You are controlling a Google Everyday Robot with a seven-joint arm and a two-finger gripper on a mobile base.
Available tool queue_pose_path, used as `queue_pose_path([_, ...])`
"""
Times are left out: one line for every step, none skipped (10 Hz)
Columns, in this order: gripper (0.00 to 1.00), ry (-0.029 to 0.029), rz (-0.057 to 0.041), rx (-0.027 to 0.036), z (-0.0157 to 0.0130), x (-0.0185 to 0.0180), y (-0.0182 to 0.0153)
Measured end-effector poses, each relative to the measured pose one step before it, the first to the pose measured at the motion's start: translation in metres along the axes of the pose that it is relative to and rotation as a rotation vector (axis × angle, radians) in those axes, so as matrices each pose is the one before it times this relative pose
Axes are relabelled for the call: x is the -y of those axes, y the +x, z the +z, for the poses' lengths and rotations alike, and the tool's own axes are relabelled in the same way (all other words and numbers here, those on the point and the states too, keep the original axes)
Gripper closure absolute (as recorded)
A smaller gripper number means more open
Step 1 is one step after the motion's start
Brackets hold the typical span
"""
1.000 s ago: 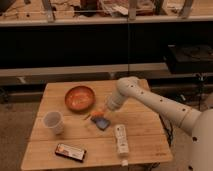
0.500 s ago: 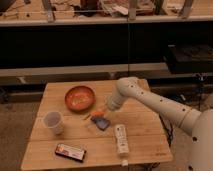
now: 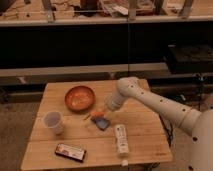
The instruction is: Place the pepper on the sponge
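On the wooden table [image 3: 145, 130], near centre, sits the sponge [image 3: 103, 123]: blue, flat, lighter edge toward 7 o'clock. Pepper [image 3: 95, 114] is small and orange and lies at the sponge's 11 o'clock corner, touching or overlapping its top edge. Can't tell if it fully rests on the sponge.

Gripper [image 3: 102, 112] is right over the pepper, coming down from 1 o'clock, tip at or just above the pepper and sponge. How far the gripper is open: cannot tell, the tip blends into the pepper. Whether it has hold of the pepper: cannot tell either.

White arm [image 3: 160, 102] enters from 4 o'clock of the frame, runs up to a rounded joint over the table's 1 o'clock area, then angles down toward 7 o'clock to the gripper.

Other items:
- Orange-brown bowl [image 3: 80, 97] is at 11 o'clock of the sponge, near but apart, upright.
- Translucent cup [image 3: 53, 121] is at 9 o'clock of the sponge, well apart, upright.
- Dark flat packet [image 3: 70, 152] is at 7 o'clock, near the front edge, lying flat.
- White bar [image 3: 121, 140] is at 5 o'clock of the sponge, just beside it, lying lengthwise toward the front edge.

Behind the table at 12 o'clock are dark shelves [image 3: 100, 45] with clutter on top.
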Motion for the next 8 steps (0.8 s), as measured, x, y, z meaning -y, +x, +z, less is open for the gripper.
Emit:
queue_pose_path([0.62,-0.00015,0.0,0.0004,-0.00005,-0.00008,-0.00005])
queue_pose_path([0.6,0.00009,-0.00056,0.0008,-0.00015,0.00002,-0.00045])
queue_pose_path([0.6,-0.00018,-0.00002,0.00033,-0.00003,-0.00012,0.00006])
queue_pose_path([0.6,-0.00036,0.00024,0.00009,0.00002,-0.00014,0.0001])
queue_pose_path([0.6,0.00015,0.00032,0.00014,-0.00013,-0.00003,0.00012])
queue_pose_path([0.6,-0.00003,0.00022,0.00047,-0.00007,-0.00009,-0.00003])
queue_pose_path([0.6,-0.00034,0.00025,0.00029,0.00004,-0.00027,0.00008])
queue_pose_path([0.6,-0.00172,0.0006,0.00093,0.001,-0.00058,0.00018])
